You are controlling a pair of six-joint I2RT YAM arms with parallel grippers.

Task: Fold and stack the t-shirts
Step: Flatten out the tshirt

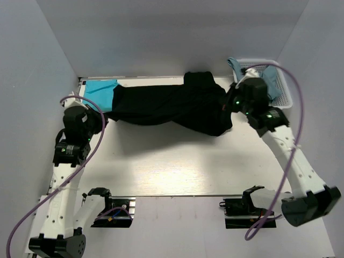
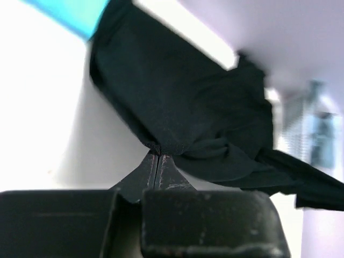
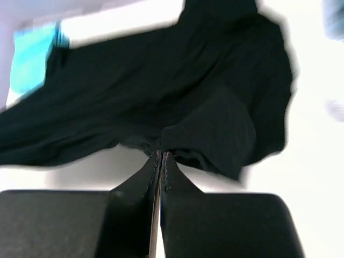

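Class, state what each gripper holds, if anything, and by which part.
Both pinch the black t-shirt: left gripper its left end, right gripper its right end.

Grey walls (image 1: 161, 32); pale wooden table (image 1: 177, 172)

The left hand (image 2: 158, 157) is closed tight, pinching a bunched fold of the black t-shirt (image 2: 183, 91). From the pinch the dark cloth spreads away in creases toward the far edge of the white bench (image 2: 37, 118), and a loose flap trails off to the right. A teal t-shirt (image 2: 67, 12) shows just past its far left end. A white basket (image 2: 301, 115), blurred, stands at the far right.
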